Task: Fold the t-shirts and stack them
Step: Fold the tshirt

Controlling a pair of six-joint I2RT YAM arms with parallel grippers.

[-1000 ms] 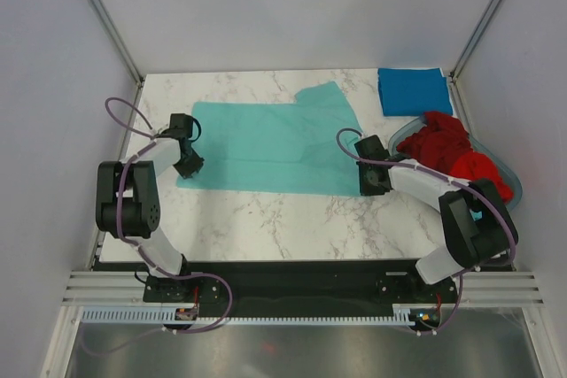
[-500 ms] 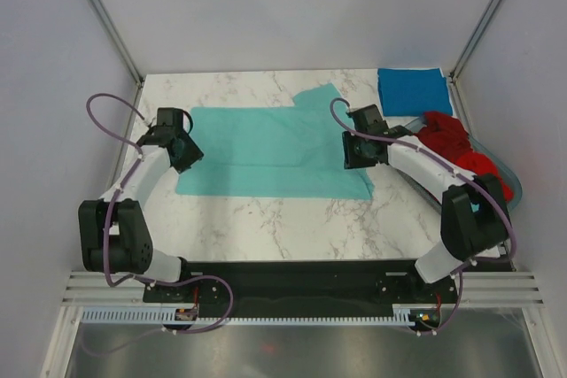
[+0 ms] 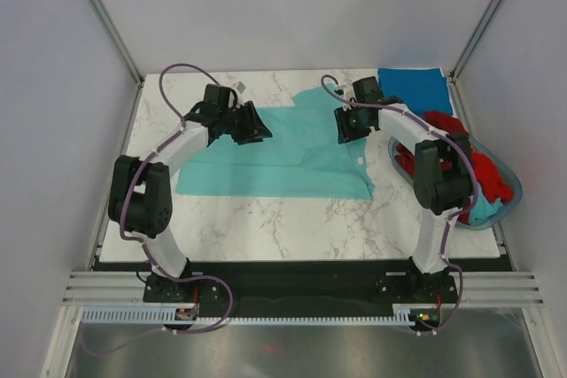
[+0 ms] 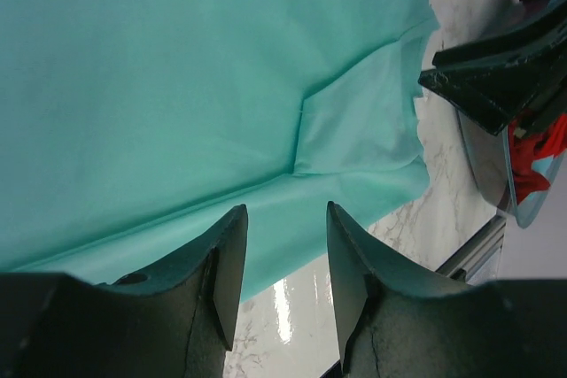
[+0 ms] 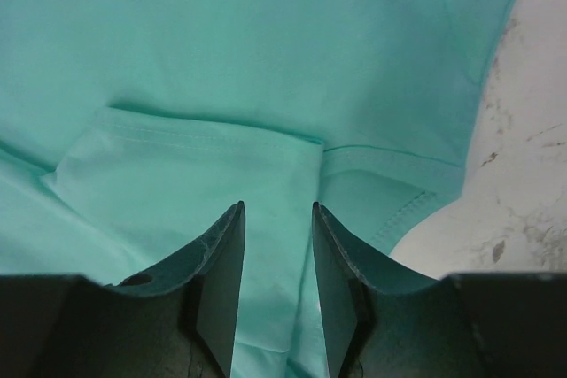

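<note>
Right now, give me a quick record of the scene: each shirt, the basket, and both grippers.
teal t-shirt: spread out mid-table, one sleeve folded over
blue t-shirt: folded, far right corner
red t-shirts: heaped in the basket
basket: right edge, translucent blue-grey
left gripper: open, over the teal t-shirt
right gripper: open, over the teal t-shirt

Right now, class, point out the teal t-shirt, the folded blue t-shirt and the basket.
teal t-shirt (image 3: 283, 158), top external view, its flat middle.
folded blue t-shirt (image 3: 421, 90), top external view, its middle.
basket (image 3: 516, 183), top external view, its right rim.
</note>
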